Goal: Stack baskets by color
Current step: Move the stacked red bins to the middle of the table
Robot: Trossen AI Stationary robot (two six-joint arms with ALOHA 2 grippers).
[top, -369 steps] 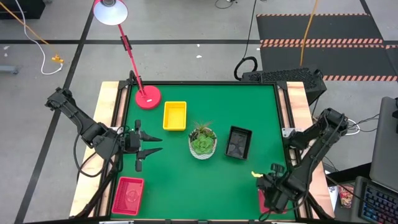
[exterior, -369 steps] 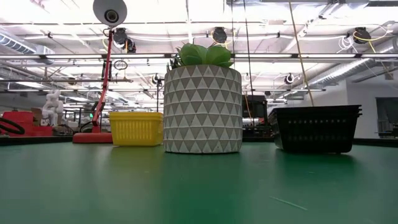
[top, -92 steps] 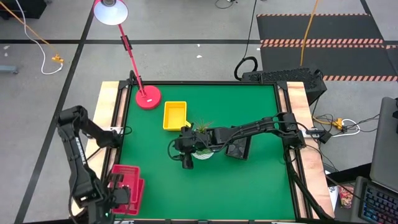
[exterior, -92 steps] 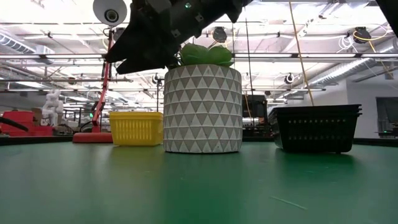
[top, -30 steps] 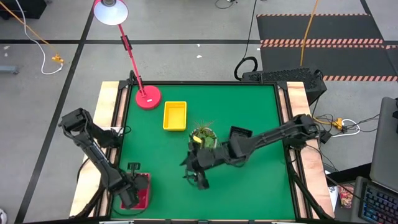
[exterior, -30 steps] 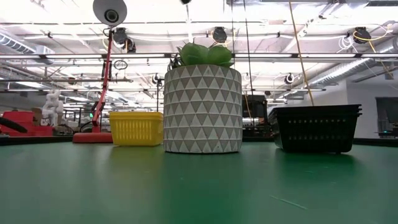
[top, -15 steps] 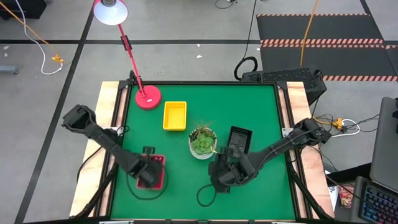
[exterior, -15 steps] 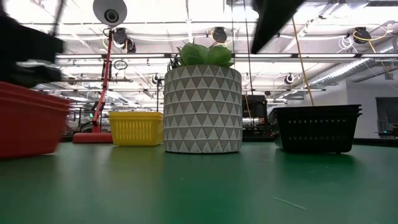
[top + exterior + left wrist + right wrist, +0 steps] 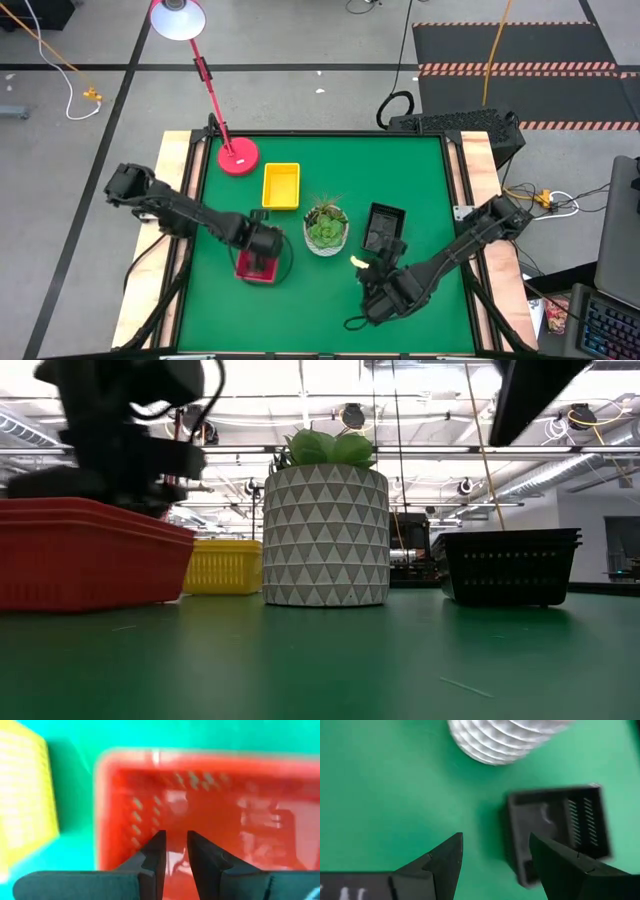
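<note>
the right tool hangs released over the near right of the table, short of the black baskets. the left tool is part open with its tips inside the red baskets, sliding them over the table, left of the plant pot; best to slide them along clear of the pot and the yellow baskets farther off. half a second ago the red baskets were nearer and more to the left.

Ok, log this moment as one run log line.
left gripper: part open, empty, pushing red basket from inside | right gripper: open, empty, near black basket
</note>
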